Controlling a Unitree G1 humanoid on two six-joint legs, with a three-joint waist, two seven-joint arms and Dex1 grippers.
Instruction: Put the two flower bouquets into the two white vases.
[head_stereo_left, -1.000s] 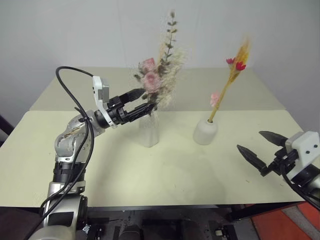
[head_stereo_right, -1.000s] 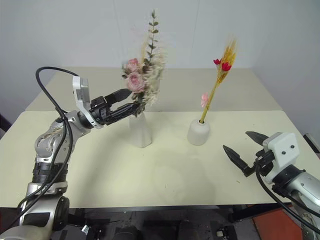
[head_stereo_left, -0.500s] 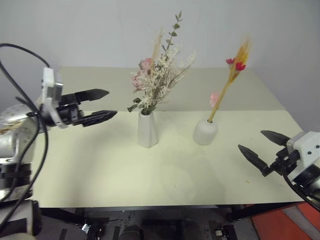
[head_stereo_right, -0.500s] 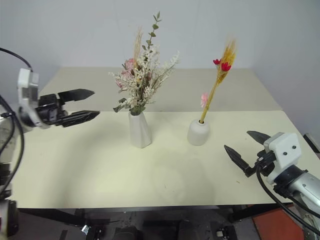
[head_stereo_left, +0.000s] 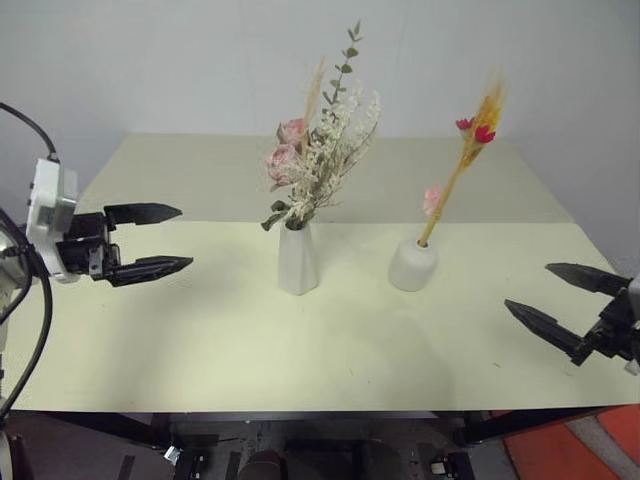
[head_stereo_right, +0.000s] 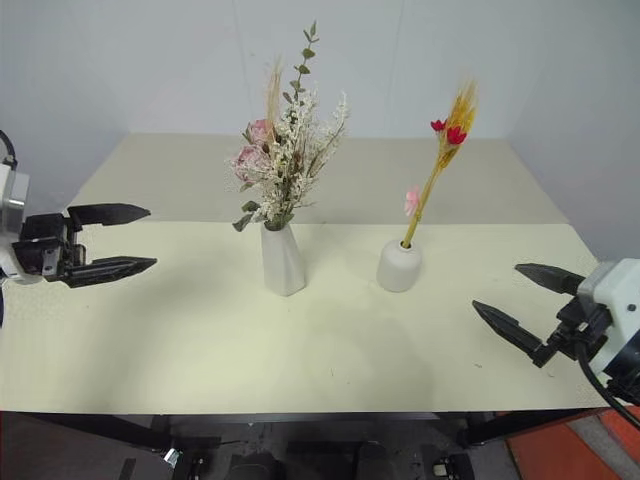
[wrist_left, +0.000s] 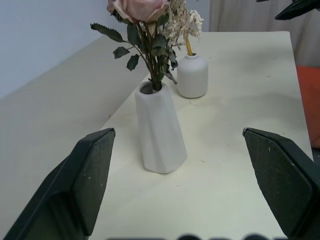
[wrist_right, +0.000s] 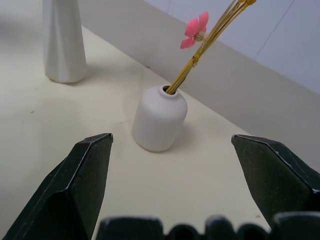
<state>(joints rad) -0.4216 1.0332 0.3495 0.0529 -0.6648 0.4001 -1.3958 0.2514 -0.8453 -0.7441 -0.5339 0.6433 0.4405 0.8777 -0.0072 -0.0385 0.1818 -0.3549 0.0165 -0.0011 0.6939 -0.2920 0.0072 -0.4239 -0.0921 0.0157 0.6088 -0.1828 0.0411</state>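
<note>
Cream tabletop (head_stereo_left: 200, 340) carries two vases, one bouquet each: tall vase (head_stereo_left: 298, 258) with bushy bouquet (head_stereo_left: 318, 150), and squat vase (head_stereo_left: 412, 264), to its right, with thin spray (head_stereo_left: 462, 160). Left gripper (head_stereo_left: 160, 240) and right gripper (head_stereo_left: 555, 300): jaws apart, empty.

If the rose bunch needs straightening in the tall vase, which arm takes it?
Left, probably. The left end effector is open on the side of the tall vase with the rose bunch; the right end effector sits beyond the short vase.
</note>
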